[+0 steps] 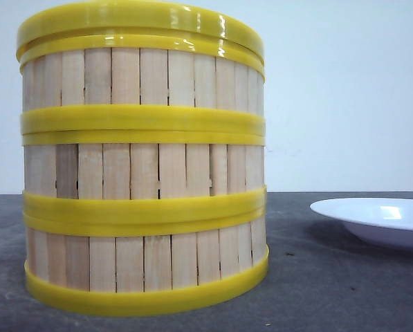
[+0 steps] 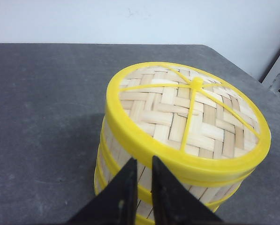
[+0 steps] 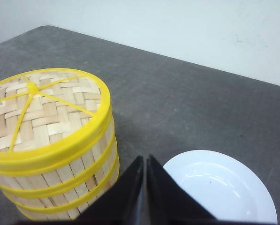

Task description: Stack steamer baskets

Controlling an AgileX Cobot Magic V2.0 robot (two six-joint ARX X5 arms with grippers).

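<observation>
Three steamer baskets stand stacked in one tower on the dark table: bottom (image 1: 144,261), middle (image 1: 144,169), top (image 1: 144,76). A woven lid with a yellow rim (image 2: 177,112) caps the tower. In the left wrist view my left gripper (image 2: 144,164) hovers beside the tower's upper wall (image 2: 115,149), its jaws nearly together with nothing between them. In the right wrist view my right gripper (image 3: 145,159) is shut and empty, between the stack (image 3: 69,173) and the plate. Neither gripper shows in the front view.
A white plate (image 1: 382,218) lies on the table to the right of the stack; it also shows as the plate (image 3: 219,185) in the right wrist view. A pale wall (image 1: 344,90) stands behind the table. The table's far edge (image 2: 130,43) runs well behind the tower.
</observation>
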